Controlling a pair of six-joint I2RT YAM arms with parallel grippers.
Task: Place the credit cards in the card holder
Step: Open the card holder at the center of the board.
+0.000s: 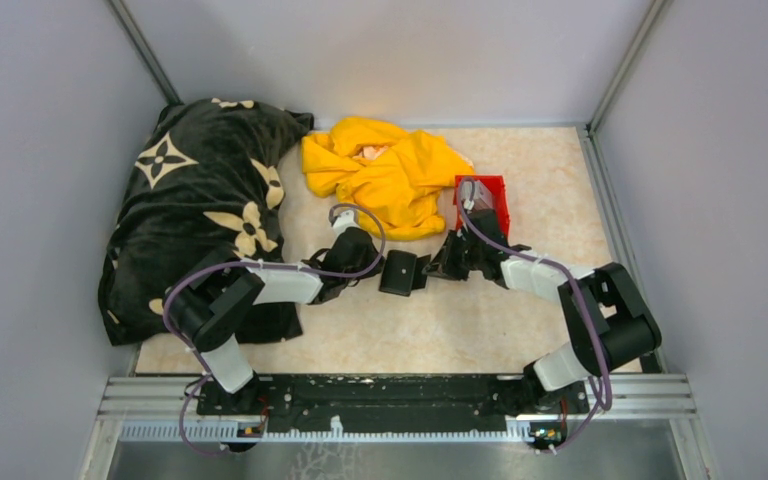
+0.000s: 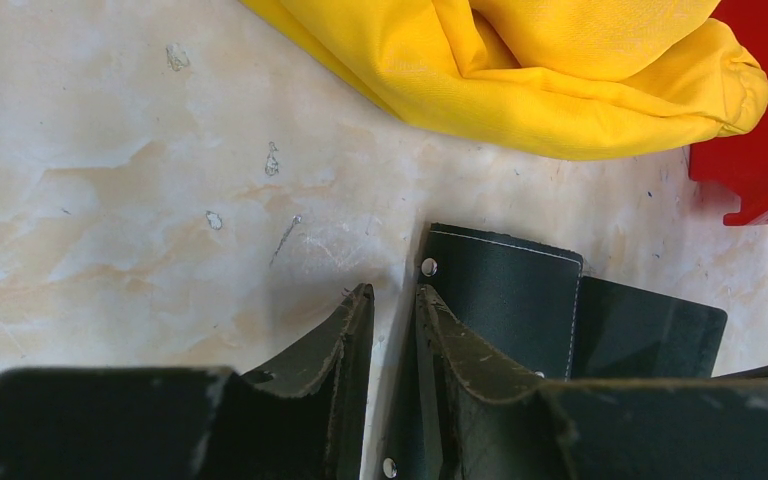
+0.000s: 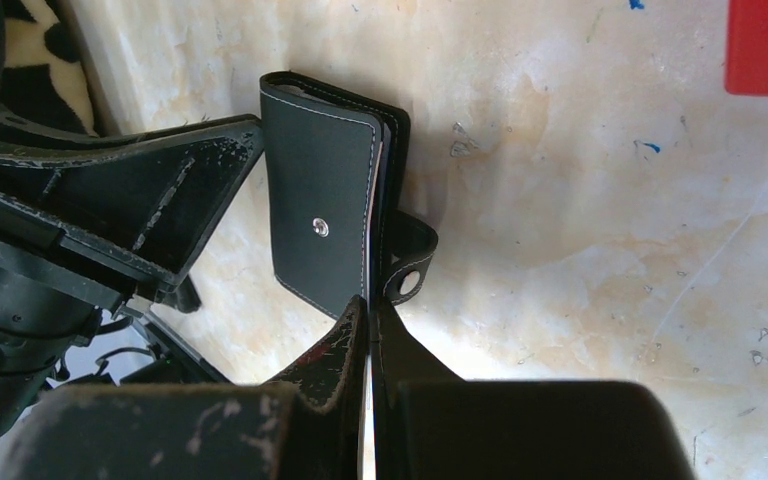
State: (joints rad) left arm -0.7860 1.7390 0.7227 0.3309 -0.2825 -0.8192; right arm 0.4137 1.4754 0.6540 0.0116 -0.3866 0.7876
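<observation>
The card holder (image 1: 401,272), a black folded wallet with a snap tab, lies on the table between both grippers. In the right wrist view it (image 3: 320,200) sits just beyond my right gripper (image 3: 370,305). That gripper is shut on a thin credit card seen edge-on, whose far end meets the holder's open edge. My left gripper (image 2: 392,295) is at the holder's (image 2: 505,300) other edge, jaws a narrow gap apart. Its right finger lies over the holder's edge, and table shows in the gap. Other cards are hidden.
A red bin (image 1: 483,200) stands just behind the right gripper. A yellow cloth (image 1: 385,170) lies behind the holder. A black flowered blanket (image 1: 200,190) covers the left side. Grey walls close in the table.
</observation>
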